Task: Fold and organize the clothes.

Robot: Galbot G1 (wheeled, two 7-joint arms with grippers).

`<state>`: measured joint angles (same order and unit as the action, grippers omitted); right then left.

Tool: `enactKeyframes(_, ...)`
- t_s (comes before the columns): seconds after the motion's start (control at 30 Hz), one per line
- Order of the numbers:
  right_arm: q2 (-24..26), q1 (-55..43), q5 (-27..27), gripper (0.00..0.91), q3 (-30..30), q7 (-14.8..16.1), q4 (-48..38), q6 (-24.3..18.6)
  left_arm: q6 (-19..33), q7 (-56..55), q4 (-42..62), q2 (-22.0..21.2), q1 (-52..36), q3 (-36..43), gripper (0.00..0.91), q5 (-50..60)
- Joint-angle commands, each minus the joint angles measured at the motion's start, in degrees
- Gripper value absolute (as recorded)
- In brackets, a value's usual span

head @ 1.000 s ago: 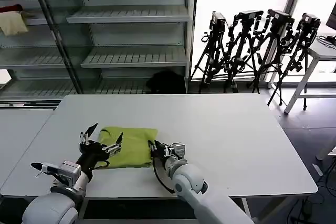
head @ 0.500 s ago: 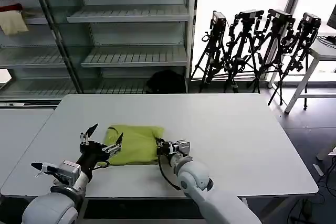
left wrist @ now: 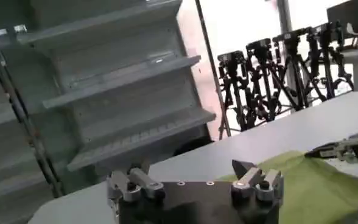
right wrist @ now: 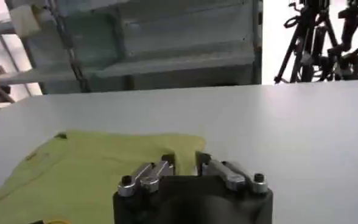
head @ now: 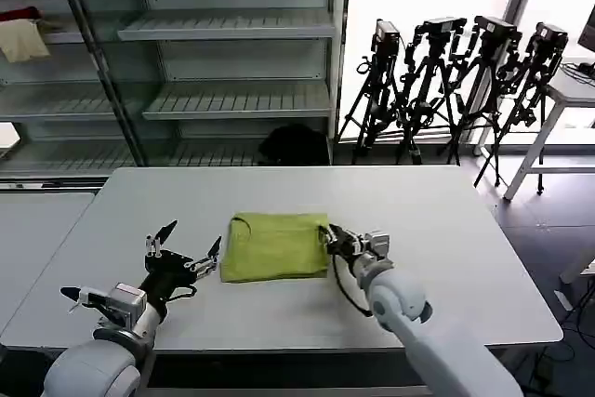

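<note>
The lime-green T-shirt [head: 276, 246] lies folded into a rough rectangle on the white table [head: 437, 220], near its middle. My right gripper [head: 327, 232] is at the shirt's right edge, low on the table, open at the cloth there. In the right wrist view the green T-shirt [right wrist: 100, 170] runs between the two fingers of the right gripper [right wrist: 185, 161]. My left gripper [head: 189, 250] hovers just left of the shirt, apart from it, with its fingers spread open. In the left wrist view the left gripper [left wrist: 188, 173] holds nothing and the T-shirt [left wrist: 313, 189] lies beyond one fingertip.
Grey shelving [head: 232, 99] stands behind the table, with a cream cloth [head: 23, 40] on a left shelf and a black bundle [head: 296, 144] on the floor. Camera tripods [head: 456, 81] line the back right. A second table [head: 33, 220] adjoins on the left.
My right gripper has moved right and away from me, dragging the shirt with it toward the table's middle. The left gripper stayed in place and is now off the cloth.
</note>
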<state>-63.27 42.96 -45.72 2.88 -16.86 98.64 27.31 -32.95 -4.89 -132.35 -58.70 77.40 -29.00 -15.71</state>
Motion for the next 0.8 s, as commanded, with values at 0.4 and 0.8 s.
enactKeyframes(0.4,16.6,10.7,6.3,0.907,-17.6,5.4,16.6,-9.5,1.9,-2.6,-3.5,-1.2,3.2,-0.1,0.907,-3.5)
enactKeyframes(0.8,7.4,61.8,24.1,0.907,-42.1,-1.8,30.4,-38.8,22.6,-6.5,1.3,-6.3,14.8,2.6,0.907,-0.2)
